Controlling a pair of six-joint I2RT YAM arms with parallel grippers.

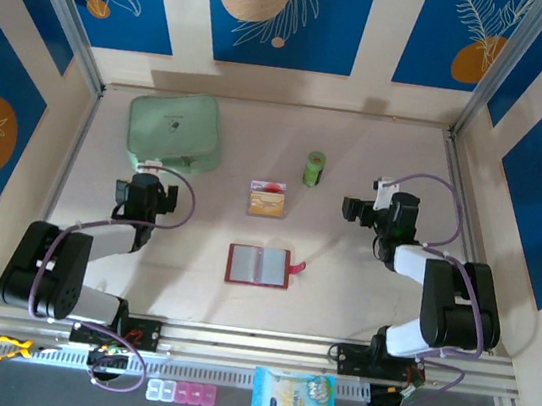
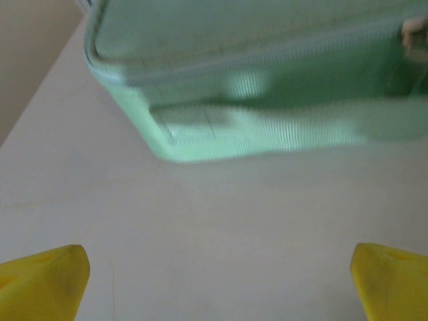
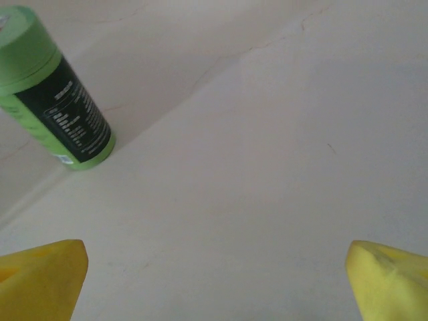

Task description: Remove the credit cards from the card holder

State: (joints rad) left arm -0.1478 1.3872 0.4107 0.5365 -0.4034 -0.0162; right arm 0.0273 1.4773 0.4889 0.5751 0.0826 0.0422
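Looks nearly done, with credit cards (image 1: 266,199) stacked just beyond the open card holder (image 1: 258,266) and left gripper (image 2: 217,277) and right gripper (image 3: 217,277) spread wide, empty, well off to its sides.

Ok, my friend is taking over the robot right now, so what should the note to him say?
Left gripper: open, empty, facing the mint-green zip case.
Right gripper: open, empty, near the green bottle.
Card holder: lying open on the table, apart from both grippers.
Credit cards: a small pile on the table just beyond it.
Done: the cards look out.
Left: check the holder closely; from above it looks empty, but that is hard to tell.
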